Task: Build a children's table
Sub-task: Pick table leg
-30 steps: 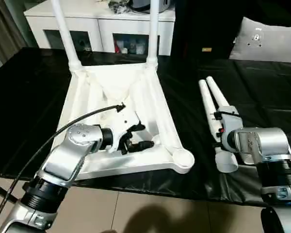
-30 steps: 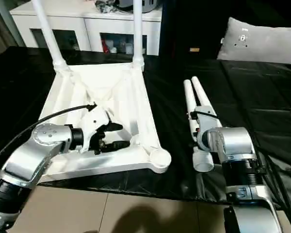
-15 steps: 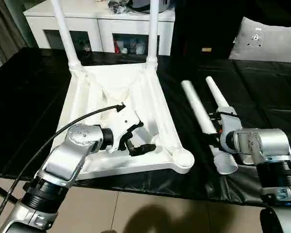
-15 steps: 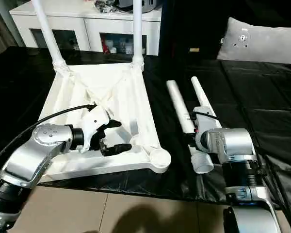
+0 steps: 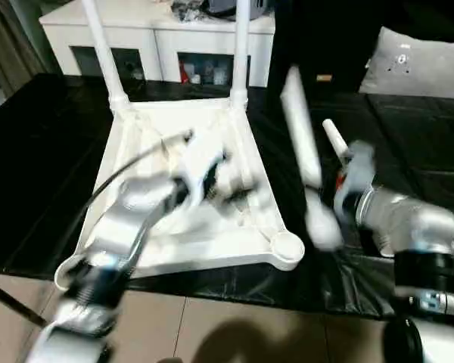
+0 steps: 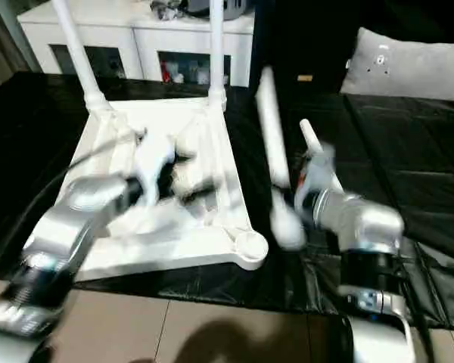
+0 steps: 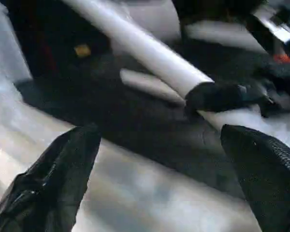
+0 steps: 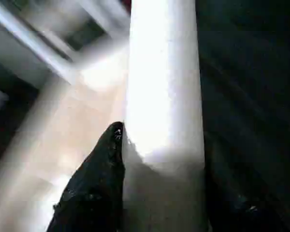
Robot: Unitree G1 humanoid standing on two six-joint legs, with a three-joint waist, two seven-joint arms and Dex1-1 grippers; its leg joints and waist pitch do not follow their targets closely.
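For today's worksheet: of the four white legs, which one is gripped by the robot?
The leg tilted up off the black table, in the right gripper; two stand in sockets, one lies flat.

Both arms [image 5: 129, 219] and lifted leg [image 5: 299, 132] are blurred.

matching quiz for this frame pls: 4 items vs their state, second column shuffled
1. left gripper
2. right gripper
3. lifted leg
4. spare leg

A. lying on the black cover
B. held up off the cover, tilted
C. fingers wide apart, nothing between them
D. closed on a white tube

Pairs: 1-C, 2-D, 3-B, 4-A
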